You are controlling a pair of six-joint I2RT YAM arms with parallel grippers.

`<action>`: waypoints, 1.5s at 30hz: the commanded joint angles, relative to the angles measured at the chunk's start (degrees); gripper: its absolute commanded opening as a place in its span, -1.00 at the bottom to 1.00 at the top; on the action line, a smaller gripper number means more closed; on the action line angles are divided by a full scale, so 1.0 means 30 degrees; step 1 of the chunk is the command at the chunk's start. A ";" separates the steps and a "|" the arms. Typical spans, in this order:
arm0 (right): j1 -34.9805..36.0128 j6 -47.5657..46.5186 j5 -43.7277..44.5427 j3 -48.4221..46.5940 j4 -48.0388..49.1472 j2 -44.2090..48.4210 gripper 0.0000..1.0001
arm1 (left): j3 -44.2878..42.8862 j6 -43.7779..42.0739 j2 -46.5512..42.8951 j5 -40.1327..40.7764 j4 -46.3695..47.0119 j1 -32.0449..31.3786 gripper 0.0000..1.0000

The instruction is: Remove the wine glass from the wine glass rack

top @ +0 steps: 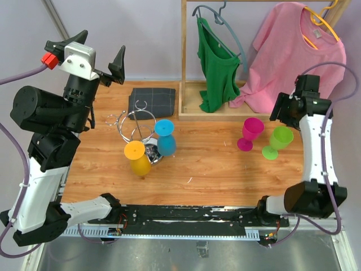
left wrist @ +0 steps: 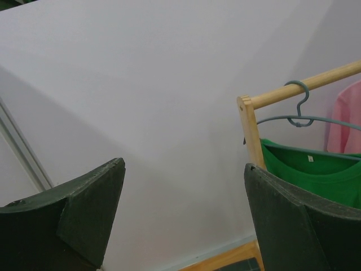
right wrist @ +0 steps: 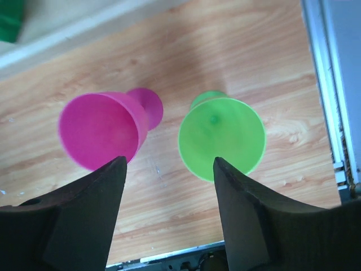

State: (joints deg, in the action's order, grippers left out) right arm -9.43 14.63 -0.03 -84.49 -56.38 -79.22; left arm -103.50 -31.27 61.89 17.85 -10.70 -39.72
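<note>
The silver wire wine glass rack (top: pixel 134 121) stands left of the table's middle, with its shiny round base (top: pixel 153 154) below. A blue wine glass (top: pixel 165 138) and a yellow wine glass (top: pixel 137 157) hang on it upside down. A pink wine glass (top: pixel 250 133) and a green wine glass (top: pixel 278 141) stand upright on the table at the right. My left gripper (top: pixel 100 48) is open and empty, raised high to the far left of the rack, and its view (left wrist: pixel 183 166) faces the wall. My right gripper (right wrist: pixel 169 169) is open and empty, above the pink glass (right wrist: pixel 101 130) and the green glass (right wrist: pixel 221 138).
A wooden clothes rack (top: pixel 183 62) stands at the back with a green top (top: pixel 217 68) and a pink shirt (top: pixel 293 56) on hangers. A folded dark grey cloth (top: pixel 152 100) lies behind the wire rack. The table's right edge rail (right wrist: pixel 333 113) runs close to the green glass.
</note>
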 commanded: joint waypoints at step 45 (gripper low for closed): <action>0.5462 0.4818 -0.8800 0.0648 -0.1895 0.9951 0.64 | 0.7283 1.7132 -0.3876 -1.0498 -1.4229 1.5740 0.93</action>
State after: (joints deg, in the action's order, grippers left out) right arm -1.23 22.98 -29.54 -83.92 -67.92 -50.06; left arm -84.82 14.35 51.75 -10.61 -52.69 7.05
